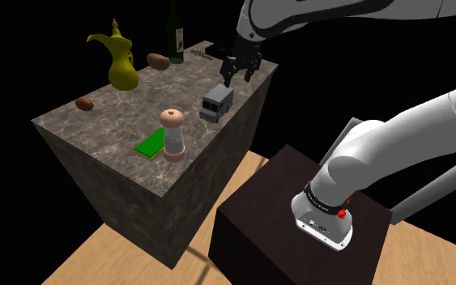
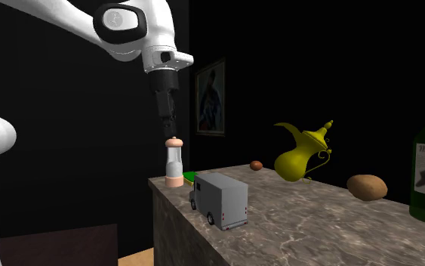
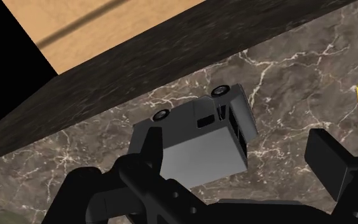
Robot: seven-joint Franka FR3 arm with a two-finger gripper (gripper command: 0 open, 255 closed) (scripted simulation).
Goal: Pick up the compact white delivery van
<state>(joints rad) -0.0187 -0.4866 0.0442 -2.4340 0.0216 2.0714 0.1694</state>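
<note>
The small delivery van [image 1: 216, 104] is drawn grey, with a boxy body and dark wheels. It stands upright near the marble table's edge [image 1: 242, 121] on the side facing the stand. In the second exterior view the van [image 2: 222, 199] sits at the table's near edge. My black gripper [image 1: 241, 77] hangs open above the van and touches nothing. In the second exterior view the gripper [image 2: 168, 125] is well above the tabletop. In the wrist view the van [image 3: 199, 137] lies below, between the spread fingers [image 3: 149, 159], closer to one finger than the other.
On the table stand a yellow jug [image 1: 121, 61], a dark bottle [image 1: 174, 32], a potato [image 1: 158, 60], a small brown lump [image 1: 84, 104], a pepper grinder [image 1: 172, 133] and a flat green item [image 1: 151, 146]. The dark stand [image 1: 299, 219] is beside the table.
</note>
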